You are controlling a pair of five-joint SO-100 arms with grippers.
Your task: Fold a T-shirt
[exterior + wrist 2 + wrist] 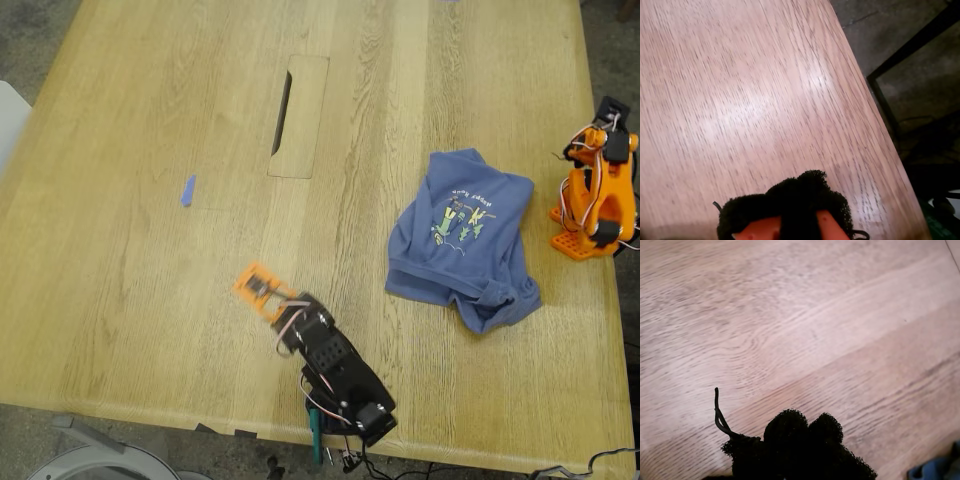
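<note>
The pale wooden desk (150,300) fills nearly the whole exterior view, its grain running in long planks.

The T-shirt (462,240) lies on the desk right of the frame's centre. It is slate-blue and crumpled into a loose heap, the chest print (460,220) facing up and the lower hem bunched and turned over toward the lower right. No claw touches it.

A black arm (335,370) rises from the desk's near edge at the lower middle of the frame, and its orange tip reaches toward the upper left over bare wood. An orange arm (598,185) stands folded at the right edge of the frame, just beside the T-shirt. I cannot tell for sure which of these is first and which second.

My first claw (805,440) shows its two black foam pads (785,427) pressed together over bare wood, with nothing between them. My second claw (800,200) also has its pads together and empty, near the desk's edge, with dark floor beyond.

A rectangular inset panel (305,130) with a dark slot sits in the upper middle of the exterior view.

A small blue tape scrap (188,190) lies left of that panel.
</note>
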